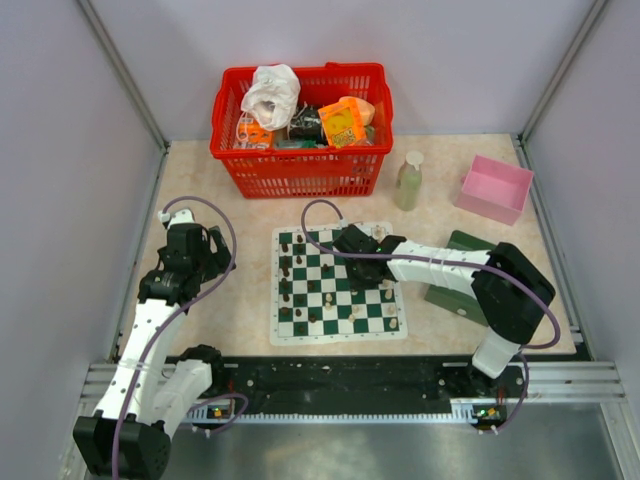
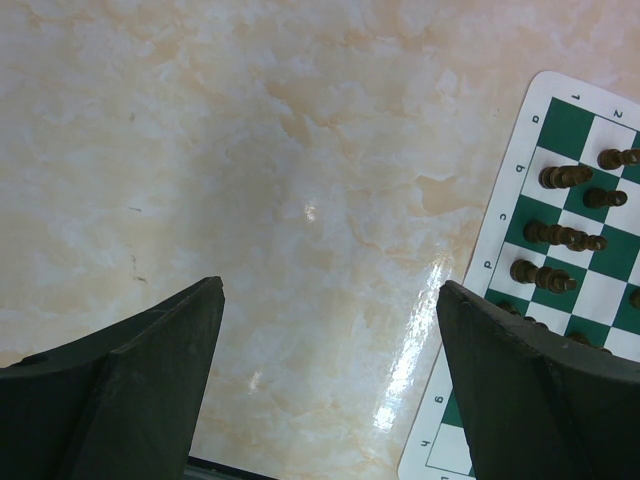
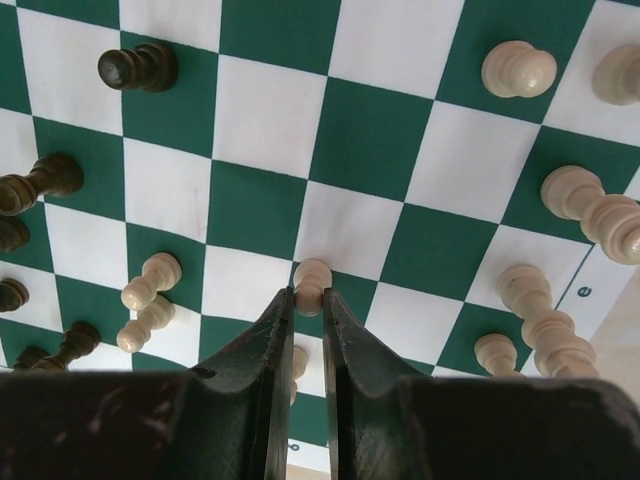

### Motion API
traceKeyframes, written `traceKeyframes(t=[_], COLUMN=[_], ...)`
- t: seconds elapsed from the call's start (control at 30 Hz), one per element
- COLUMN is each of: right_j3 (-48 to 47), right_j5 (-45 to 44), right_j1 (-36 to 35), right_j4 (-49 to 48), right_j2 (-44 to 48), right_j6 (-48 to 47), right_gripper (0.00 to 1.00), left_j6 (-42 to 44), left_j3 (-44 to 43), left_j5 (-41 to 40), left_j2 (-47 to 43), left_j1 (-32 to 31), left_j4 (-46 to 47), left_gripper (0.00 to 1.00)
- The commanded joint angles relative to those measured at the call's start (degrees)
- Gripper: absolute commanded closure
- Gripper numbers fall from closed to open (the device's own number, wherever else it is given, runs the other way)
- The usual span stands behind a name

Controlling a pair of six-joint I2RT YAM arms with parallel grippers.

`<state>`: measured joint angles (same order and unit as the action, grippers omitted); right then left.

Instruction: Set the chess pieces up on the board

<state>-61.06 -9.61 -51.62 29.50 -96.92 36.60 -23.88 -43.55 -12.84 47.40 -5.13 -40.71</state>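
A cream pawn (image 3: 312, 283) sits pinched between the nearly closed tips of the right gripper (image 3: 306, 298), low over the chess board (image 1: 340, 336) lying mid-table. The left gripper (image 2: 330, 290) hangs wide open above marbled tabletop (image 2: 250, 150) beside the board's edge.

- The tabletop (image 1: 220, 300) is beige, marbled and glossy.
- The green-and-white board (image 1: 330, 336) lies flat at its centre.
- A red basket (image 1: 300, 175) stands at the far edge.
- A pale bottle (image 1: 408, 182) stands upright just beside it.
- A pink box (image 1: 490, 205) sits far right.
- A dark green box (image 1: 466, 243), partly hidden and seemingly flat, lies right of the board.
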Motion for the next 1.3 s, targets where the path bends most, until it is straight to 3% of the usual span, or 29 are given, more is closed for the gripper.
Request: traceKeyframes(t=[0.0, 0.5, 1.27], right_j3=[-1.78, -2.4, -2.14], right_j5=[-4.98, -4.98, -7.01], right_j1=[0.11, 8.02, 8.73], right_j4=[-0.32, -4.36, -4.36], right_j2=[2.44, 3.15, 1.04], right_j6=[-1.35, -3.38, -4.26], right_gripper=[0.86, 0.86, 0.86], left_j6=[0.32, 0.24, 0.24], left_j3=[0.04, 0.13, 0.04], left_j5=[0.36, 0.1, 0.01], left_j2=[-0.64, -0.73, -0.29], left_j1=[-0.06, -0.06, -0.06], left_j4=[2.12, 2.04, 2.12], left_gripper=[0.07, 0.07, 0.07])
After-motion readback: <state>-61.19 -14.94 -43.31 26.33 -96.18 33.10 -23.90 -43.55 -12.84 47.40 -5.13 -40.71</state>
